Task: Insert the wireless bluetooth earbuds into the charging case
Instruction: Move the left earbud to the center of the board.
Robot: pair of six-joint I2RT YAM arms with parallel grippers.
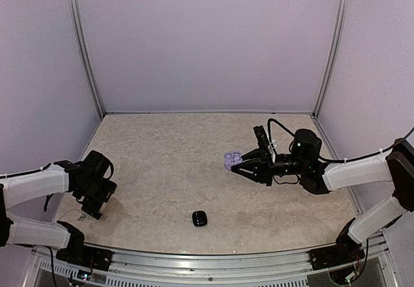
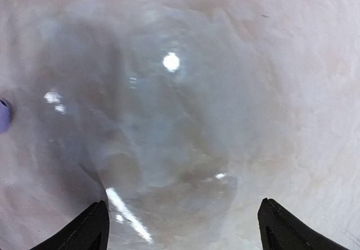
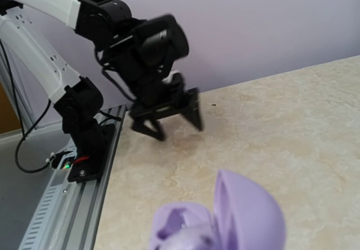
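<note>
My right gripper (image 1: pixel 239 164) is shut on an open lavender charging case (image 1: pixel 231 159) and holds it right of the table's middle. In the right wrist view the case (image 3: pixel 225 222) fills the bottom edge with its lid up. A pale rounded shape sits in one well, too blurred to name. My own right fingers do not show there. A small black charging case (image 1: pixel 199 218) lies closed near the front edge. My left gripper (image 1: pixel 97 200) is open and empty low over the table's left side (image 2: pixel 183 202). A small lavender bit (image 2: pixel 3 115), perhaps an earbud, shows at that view's left edge. The black earbuds are not visible.
Pale walls with metal corner posts (image 1: pixel 87 54) enclose the beige table (image 1: pixel 162 164). An aluminium rail (image 1: pixel 213 267) runs along the front edge. The left arm and its open gripper (image 3: pixel 166 115) show across the table in the right wrist view.
</note>
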